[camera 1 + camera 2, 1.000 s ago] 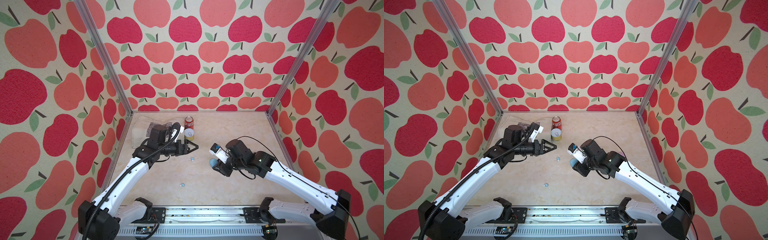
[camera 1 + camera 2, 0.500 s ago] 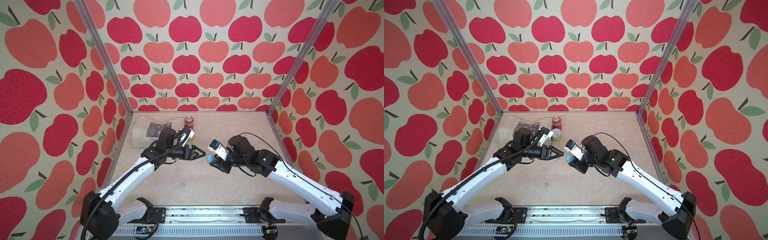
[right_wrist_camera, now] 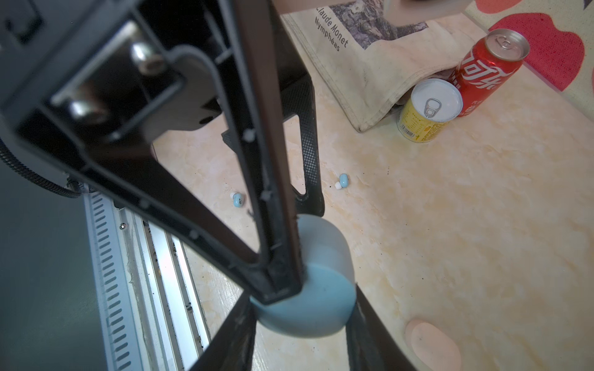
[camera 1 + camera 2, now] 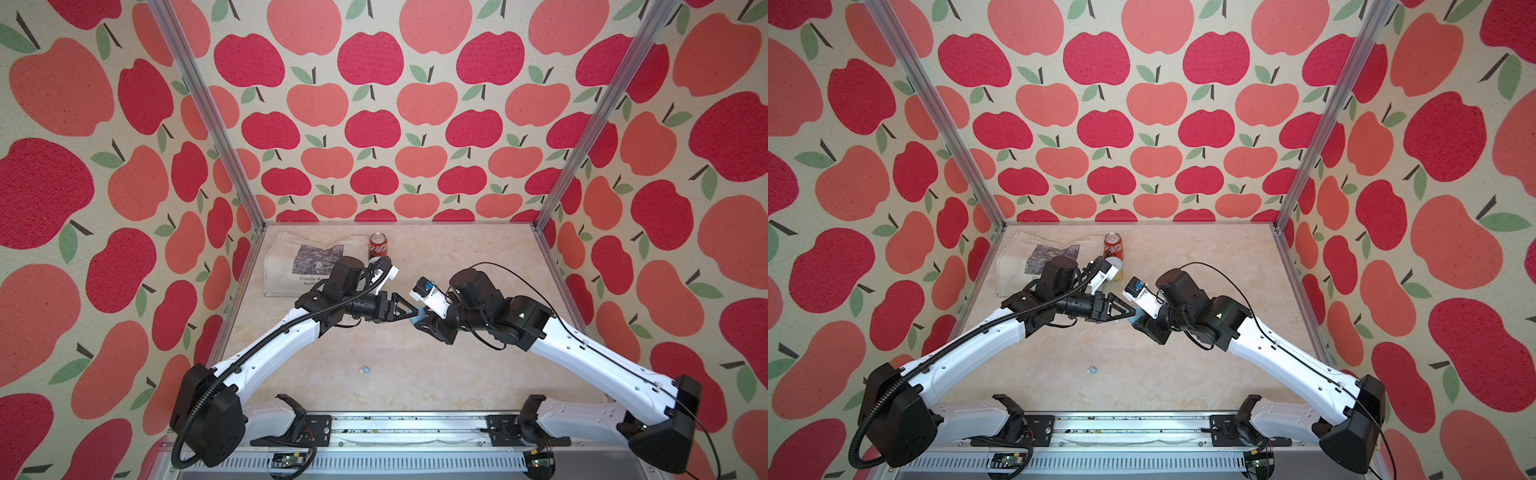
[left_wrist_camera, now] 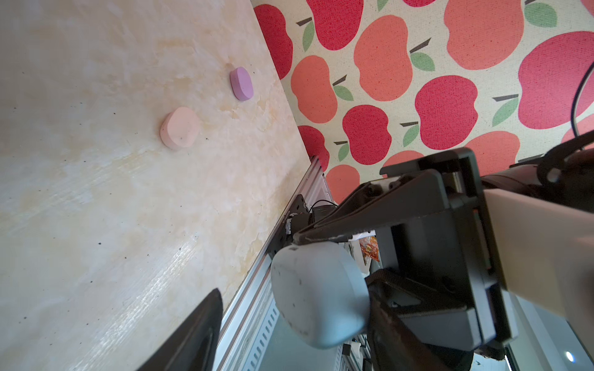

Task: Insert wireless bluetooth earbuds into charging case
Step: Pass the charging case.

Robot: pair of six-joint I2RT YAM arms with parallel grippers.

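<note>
right gripper (image 4: 424, 324) is clamped on the light blue case (image 3: 308, 308), holding it up off the table (image 4: 457, 374), mid-workspace. left gripper (image 4: 410, 312) is nose to nose with it, jaws apart either side of the case; in the left wrist view one finger (image 5: 193, 337) stands clear of the shell. the earbuds are down on the table, not in the case: one blue earbud (image 3: 343, 180) lies towards the yellow can (image 3: 427, 112), the other blue earbud (image 3: 237, 199) nearer the front rail (image 3: 106, 257). pink case (image 5: 180, 127) and purple case (image 5: 241, 83) sit near each other on the table
</note>
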